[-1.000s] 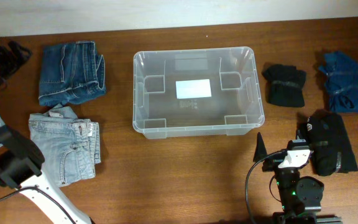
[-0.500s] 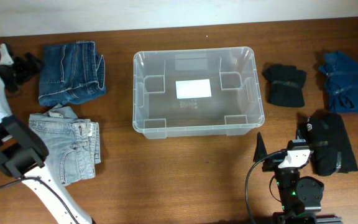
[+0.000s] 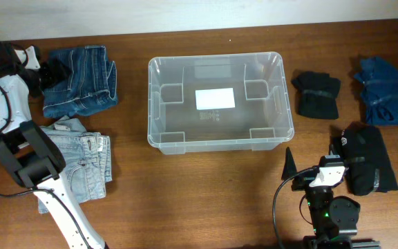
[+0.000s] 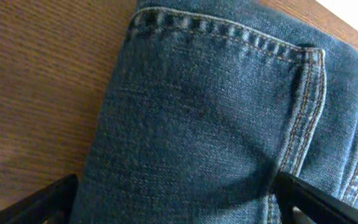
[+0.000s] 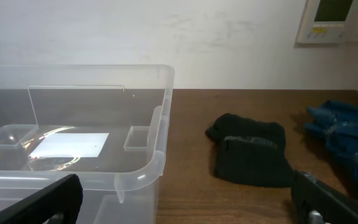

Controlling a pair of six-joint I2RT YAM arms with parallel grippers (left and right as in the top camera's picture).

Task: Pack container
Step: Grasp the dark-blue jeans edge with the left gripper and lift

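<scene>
The container sits empty at the centre of the tabletop. The left gripper is down at the folded dark jeans at 10 o'clock, its fingers spread wide to either side of the denim and pinching nothing. For a good pick, I judge it should close at this height and take the whole fold, not just the top layer. The right gripper sits at 5 o'clock, fingers spread and empty. Light jeans lie at 8 o'clock, with a black bundle and blue cloth at 2 o'clock. Nothing seems to block the path to the container.

Wooden table; container centre; dark jeans, pale jeans left; folded garments, perhaps trousers, right
</scene>
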